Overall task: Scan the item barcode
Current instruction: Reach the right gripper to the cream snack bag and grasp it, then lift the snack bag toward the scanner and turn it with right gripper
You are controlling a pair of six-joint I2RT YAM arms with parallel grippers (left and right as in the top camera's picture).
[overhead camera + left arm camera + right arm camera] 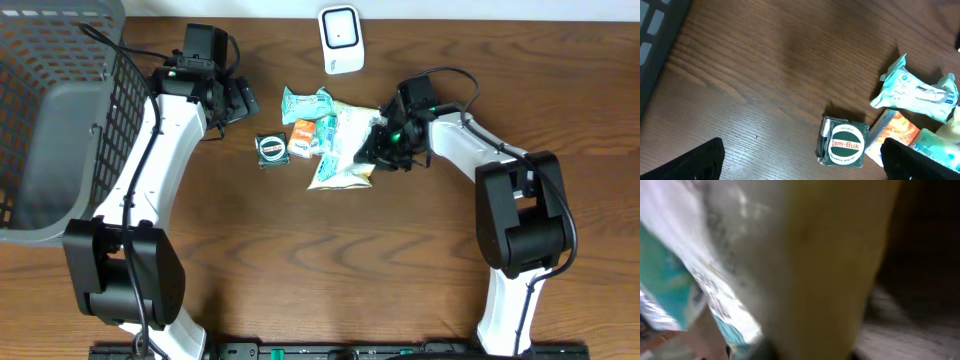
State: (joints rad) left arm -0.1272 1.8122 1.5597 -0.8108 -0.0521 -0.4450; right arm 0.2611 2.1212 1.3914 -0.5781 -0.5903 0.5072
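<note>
White-and-yellow bag point(343, 155) lies piled on the worktop point(400, 280) below the scanner point(340, 40); my right jaws are clamped on its right edge, left jaws wide apart. Light, limp, slippery, I judge: hold the sealed edge.

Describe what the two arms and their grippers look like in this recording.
Both arms match: white curved shells on the left arm and right arm, joined by bulky black joints. A black cable runs along each. The left gripper and right gripper are black; a small green light glows at the right wrist.
</note>
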